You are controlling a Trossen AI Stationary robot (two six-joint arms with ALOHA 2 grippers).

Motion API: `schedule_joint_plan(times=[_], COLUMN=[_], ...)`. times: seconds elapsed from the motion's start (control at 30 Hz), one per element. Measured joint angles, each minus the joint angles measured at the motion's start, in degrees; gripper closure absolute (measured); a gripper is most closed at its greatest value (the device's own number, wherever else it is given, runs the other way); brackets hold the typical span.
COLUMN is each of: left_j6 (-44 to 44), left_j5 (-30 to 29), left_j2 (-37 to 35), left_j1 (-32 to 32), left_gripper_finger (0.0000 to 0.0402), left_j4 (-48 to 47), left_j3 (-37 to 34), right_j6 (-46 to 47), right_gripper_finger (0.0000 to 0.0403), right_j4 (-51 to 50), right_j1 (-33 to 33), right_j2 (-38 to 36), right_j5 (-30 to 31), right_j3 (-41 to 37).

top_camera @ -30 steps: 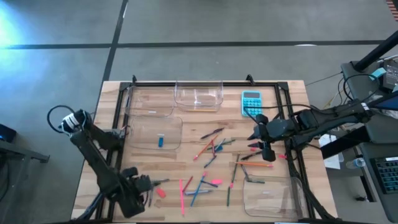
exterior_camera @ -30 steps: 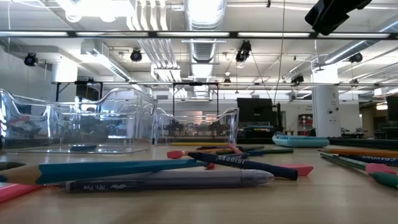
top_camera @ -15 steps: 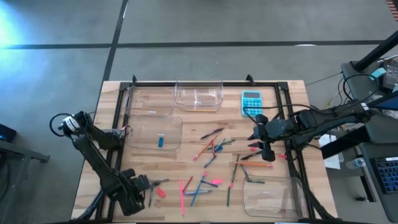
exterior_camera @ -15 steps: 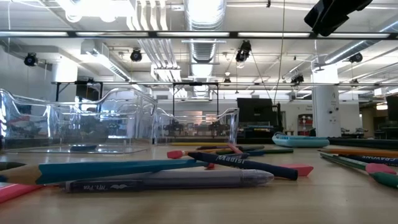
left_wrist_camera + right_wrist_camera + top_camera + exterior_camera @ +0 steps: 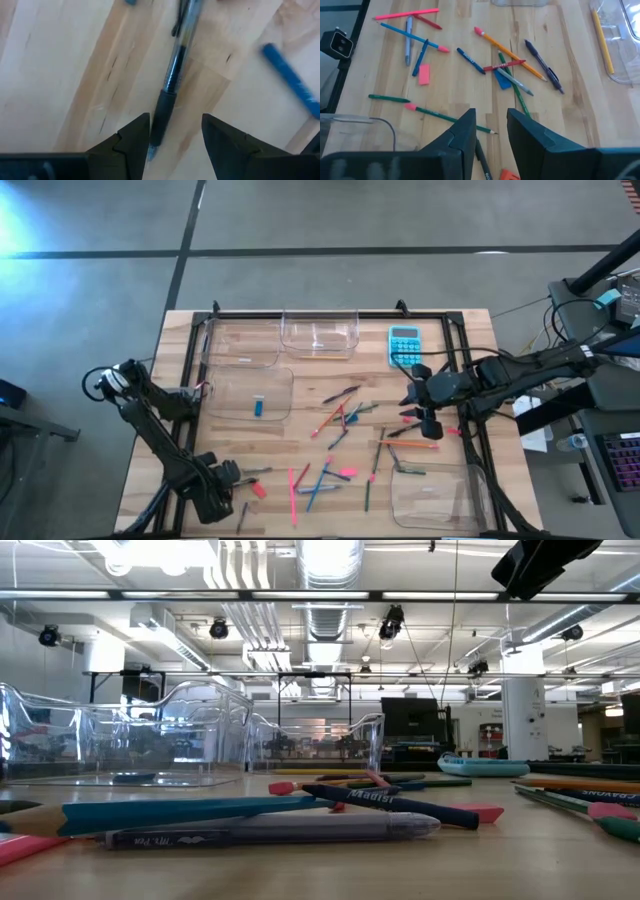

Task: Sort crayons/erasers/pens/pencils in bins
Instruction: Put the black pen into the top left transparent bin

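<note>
From above, the left gripper (image 5: 228, 483) sits low at the near left corner of the table (image 5: 470, 340), over a clear pen (image 5: 257, 471) and just beside a pink eraser (image 5: 258, 490); a blue eraser (image 5: 258, 407) already lies in one of the bins (image 5: 222, 408), well apart. The right gripper (image 5: 428, 418) hangs near the turquoise calculator (image 5: 404, 343), above a scatter of pencils. At table height, part of the right gripper shows dark at the top right, with the bins' clear walls (image 5: 150, 735), the calculator, pencils, a crayon and the pen (image 5: 270, 829) lying crosswise up front. Through the left wrist camera, the fingers (image 5: 131, 141) stand apart, straddling the pen's dark grip (image 5: 162, 112), which lies slightly askew between them; closing off-centre could roll the round barrel aside or pinch only its tip. Through the right wrist camera, the fingers (image 5: 464, 131) stand a little apart, holding nothing, over a green pencil (image 5: 450, 119); with sticks crossed so closely nearby, a descent here could snag two at once or nudge the pink eraser (image 5: 423, 74).
</note>
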Motion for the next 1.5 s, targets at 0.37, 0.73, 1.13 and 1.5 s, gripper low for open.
schedule_joint_plan(times=[0.37, 0.73, 1.13, 1.5], left_j6=[-0.04, -0.53, -1.12, -1.23], left_j5=[0.04, 0.04, 0.22, 0.28], left_j2=[0.00, 0.02, 5.99, 2.36], left_j1=[-0.02, -0.02, 0.00, 0.04], left_gripper_finger=[0.0236, 0.0236, 0.0259, 0.0386], left_j4=[-0.06, 2.53, 1.60, -2.62], left_j3=[-0.59, -3.01, -2.95, -2.47], right_j6=[-0.48, -0.61, -1.03, -1.43], right_gripper_finger=[0.0300, 0.0303, 0.0303, 0.0303], right_j4=[-0.02, 0.07, 0.28, 0.55], right_j1=[0.00, 0.00, 0.00, -0.02], right_j2=[0.06, 0.08, 0.10, 0.12], right_j5=[0.00, 0.07, 0.15, 0.17], right_j3=[0.00, 0.00, 0.00, -0.01])
